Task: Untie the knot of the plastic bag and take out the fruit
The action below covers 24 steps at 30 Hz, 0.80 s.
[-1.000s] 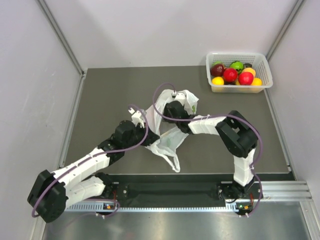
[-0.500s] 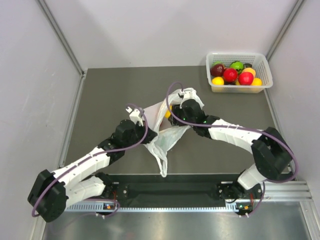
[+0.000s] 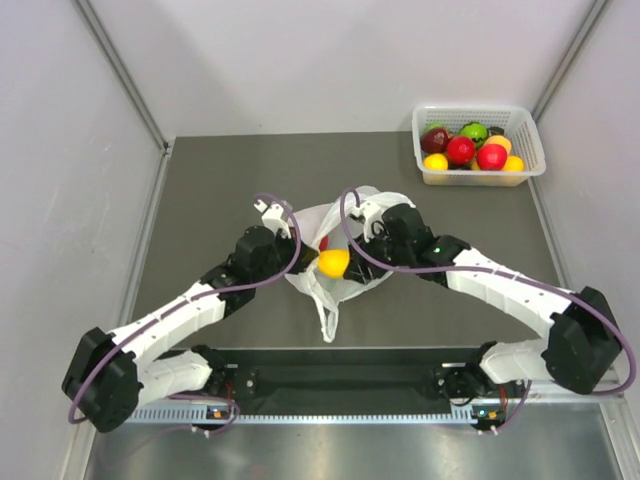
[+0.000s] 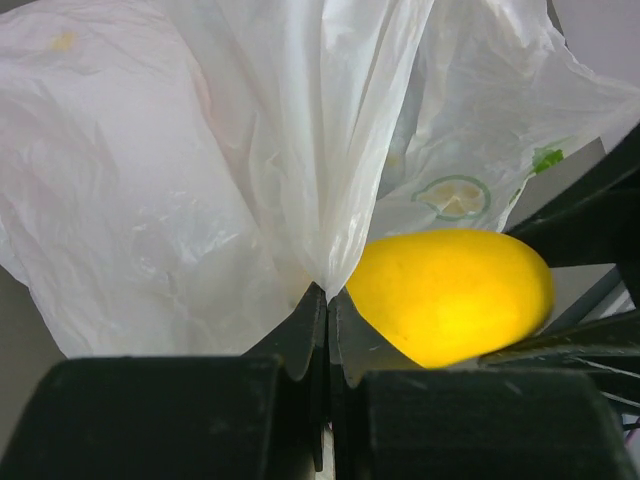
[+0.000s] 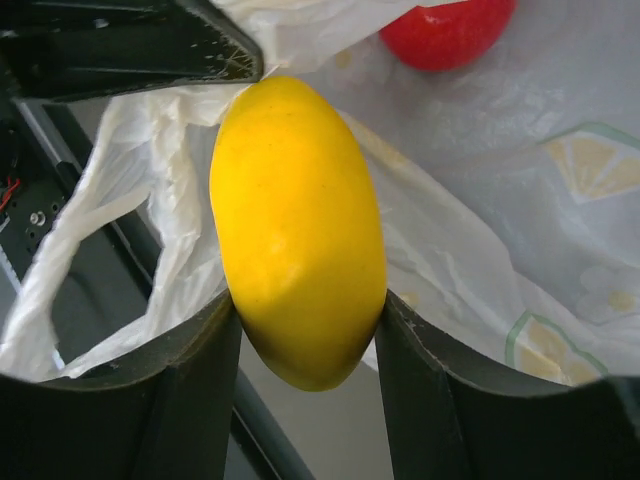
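At the middle of the table [image 3: 215,190] the plastic bag [image 3: 327,292] lies crumpled, with its mouth open. Just at this mouth the yellow oblong fruit [image 5: 298,225] is clamped between the two fingers of the right gripper [image 5: 305,312]. One red fruit [image 5: 447,30] lies on the printed plastic beyond it. The left gripper [image 4: 327,300] is closed tightly on a fold of the bag, just beside the yellow fruit. Well apart, at the far right corner, a white basket [image 3: 478,112] holds more fruits.
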Motion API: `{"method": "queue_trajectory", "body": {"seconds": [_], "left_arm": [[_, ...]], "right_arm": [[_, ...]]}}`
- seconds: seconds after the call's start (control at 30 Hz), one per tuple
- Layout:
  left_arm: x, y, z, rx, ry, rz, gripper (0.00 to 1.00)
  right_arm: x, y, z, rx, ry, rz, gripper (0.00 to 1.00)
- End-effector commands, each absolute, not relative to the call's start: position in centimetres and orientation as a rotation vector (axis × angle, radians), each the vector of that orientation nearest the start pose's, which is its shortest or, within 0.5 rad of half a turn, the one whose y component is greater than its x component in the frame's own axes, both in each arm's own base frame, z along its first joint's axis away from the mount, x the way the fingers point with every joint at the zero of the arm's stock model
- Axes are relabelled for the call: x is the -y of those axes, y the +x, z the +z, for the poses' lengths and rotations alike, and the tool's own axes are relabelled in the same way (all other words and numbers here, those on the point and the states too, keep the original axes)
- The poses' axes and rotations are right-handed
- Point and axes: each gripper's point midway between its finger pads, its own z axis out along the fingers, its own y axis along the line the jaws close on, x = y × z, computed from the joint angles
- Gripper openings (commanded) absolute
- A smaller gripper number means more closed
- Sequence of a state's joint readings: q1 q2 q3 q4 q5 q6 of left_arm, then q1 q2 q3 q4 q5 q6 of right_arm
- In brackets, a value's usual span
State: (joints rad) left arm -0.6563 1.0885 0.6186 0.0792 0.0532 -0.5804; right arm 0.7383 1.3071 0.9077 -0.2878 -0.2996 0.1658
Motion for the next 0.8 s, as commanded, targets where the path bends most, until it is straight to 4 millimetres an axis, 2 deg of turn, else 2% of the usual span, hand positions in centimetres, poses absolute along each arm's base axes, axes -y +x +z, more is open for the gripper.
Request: {"method": "queue_trajectory", "body": {"seconds": [0.0,0.2,0.27,0.3,0.33,0.4,0.47,0.5,0.6,0.63,0.67,0.7,0.73,0.77], "left_arm": [[25.0,27.1,18.4,-2.002,0.127,-0.872,0.0],[24.0,27.0,17.8,-2.001,0.101,-0.831,0.0],[24.1,27.0,17.9,-1.998,0.099,-0.832,0.0],[24.1,27.1,17.9,-1.997,0.099,-0.829,0.0],[24.2,27.1,17.9,-1.997,0.1,-0.834,0.0],[24.4,27.3,17.9,-1.998,0.101,-0.837,0.0],[24.6,27.3,17.7,-2.004,0.108,-0.845,0.0],[24.8,27.4,17.8,-2.004,0.114,-0.853,0.0],[25.3,27.3,17.7,-2.014,0.127,-0.869,0.0],[25.4,27.3,17.6,-2.017,0.131,-0.876,0.0],[25.5,27.3,17.6,-2.019,0.139,-0.883,0.0],[25.7,27.2,17.6,-2.022,0.147,-0.89,0.0],[25.8,27.1,17.5,-2.026,0.153,-0.893,0.0],[25.8,27.1,17.7,-2.023,0.156,-0.899,0.0]], "right_arm": [[-28.8,21.6,19.2,-2.033,-0.921,0.887,0.0],[-26.0,21.0,25.1,-1.904,-0.884,0.806,0.0],[-24.7,21.3,27.6,-1.837,-0.838,0.758,0.0],[-24.0,21.5,28.2,-1.827,-0.819,0.723,0.0],[-22.7,22.8,29.0,-1.825,-0.744,0.633,0.0],[-21.0,24.0,30.2,-1.813,-0.654,0.55,0.0],[-18.4,26.1,32.0,-1.781,-0.525,0.473,0.0],[-16.4,27.9,33.2,-1.757,-0.402,0.43,0.0],[-11.6,31.8,34.9,-1.721,-0.102,0.328,0.0],[-7.4,33.6,35.4,-1.704,0.065,0.215,0.0],[-5.8,35.4,34.5,-1.726,0.139,0.173,0.0],[-2.6,36.9,35.6,-1.684,0.268,0.136,0.0],[-1.2,38.0,35.6,-1.678,0.324,0.12,0.0],[0.1,40.3,33.8,-1.721,0.378,0.093,0.0]]}}
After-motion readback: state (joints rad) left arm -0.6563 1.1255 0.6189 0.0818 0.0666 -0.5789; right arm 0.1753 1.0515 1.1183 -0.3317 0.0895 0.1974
